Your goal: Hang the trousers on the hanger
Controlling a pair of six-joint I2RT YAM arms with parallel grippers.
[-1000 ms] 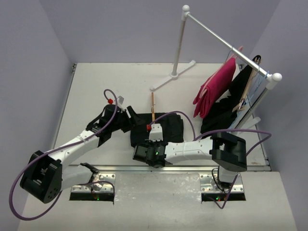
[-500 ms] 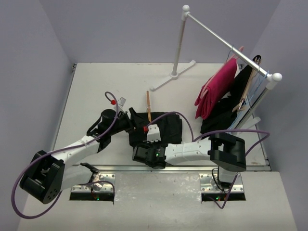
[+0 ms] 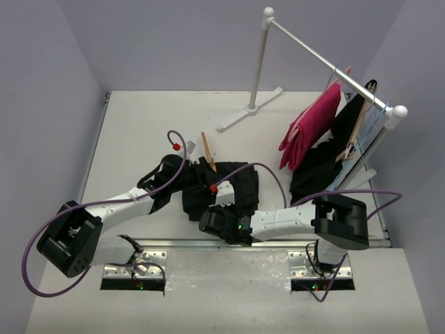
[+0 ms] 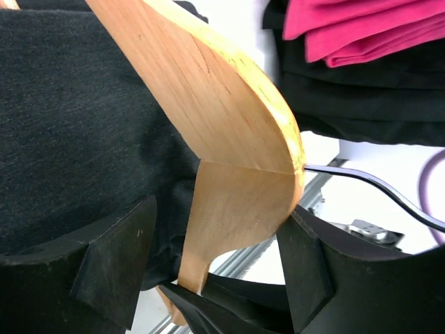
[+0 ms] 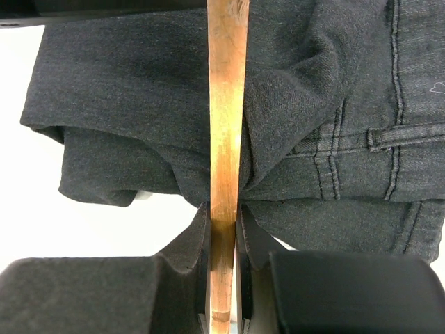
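Observation:
The black trousers (image 3: pixel 243 182) lie bunched on the table's middle, draped over the tan wooden hanger (image 3: pixel 208 152), whose upper end sticks out leaning left. My right gripper (image 3: pixel 219 186) is shut on the hanger's thin bar (image 5: pixel 225 104), seen edge-on between its pads (image 5: pixel 198 236), with trousers fabric (image 5: pixel 125 90) folded on both sides. My left gripper (image 4: pixel 215 229) stands open around the hanger's shoulder (image 4: pixel 208 104). One finger (image 4: pixel 313 271) touches the wood; the other (image 4: pixel 118 264) is apart, against the trousers (image 4: pixel 69 104). The silver hook (image 4: pixel 368 184) points right.
A white garment rack (image 3: pixel 313 52) stands at the back right, its foot (image 3: pixel 250 108) on the table. A magenta garment (image 3: pixel 313 125), a black garment (image 3: pixel 334 153) and a blue wire hanger (image 3: pixel 372 132) hang from it. A metal rail (image 3: pixel 181 243) lines the near edge.
My left arm has swung right and closed in on the hanger. The hanger's upper end has tipped left, and the trousers have shifted slightly left.

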